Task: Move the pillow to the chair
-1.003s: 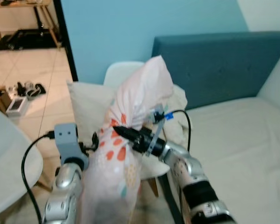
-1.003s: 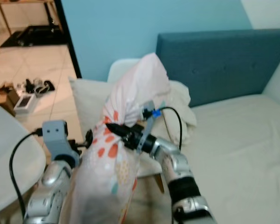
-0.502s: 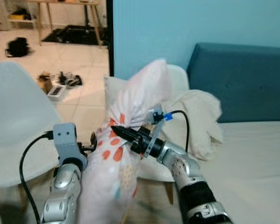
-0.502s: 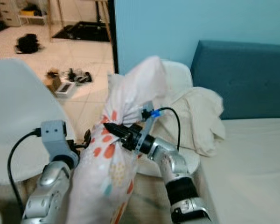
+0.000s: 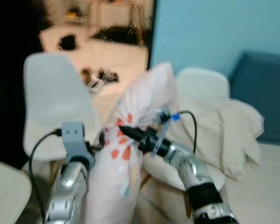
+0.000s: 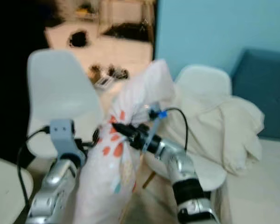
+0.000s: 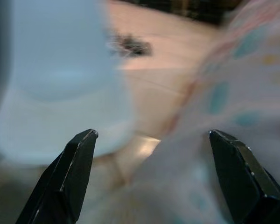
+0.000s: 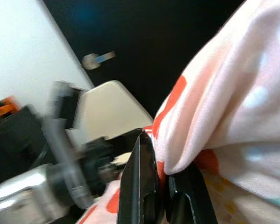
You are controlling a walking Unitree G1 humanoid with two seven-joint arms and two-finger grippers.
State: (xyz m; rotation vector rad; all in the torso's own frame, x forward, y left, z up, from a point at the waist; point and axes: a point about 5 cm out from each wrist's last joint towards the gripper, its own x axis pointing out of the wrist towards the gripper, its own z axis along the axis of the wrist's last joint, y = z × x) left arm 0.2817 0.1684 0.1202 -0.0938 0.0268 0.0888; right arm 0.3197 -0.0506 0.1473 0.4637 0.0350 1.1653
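Observation:
The pillow, white with orange and teal spots, hangs upright between my arms. My right gripper is shut on a fold of its cover; in the right wrist view the cloth is pinched between the two fingers. My left gripper is open, with the pillow against one finger's side and a white chair beyond. That white shell chair stands just left of the pillow, its seat bare. The pictures are blurred.
A second white chair behind the pillow carries a cream blanket. A blue headboard and pale bed lie to the right. A white rounded edge sits at the lower left. Shoes lie on the tiled floor.
The camera has swung left, so the bed and headboard slid right and the bare white chair came nearer the middle. The pillow stays held in the same grip.

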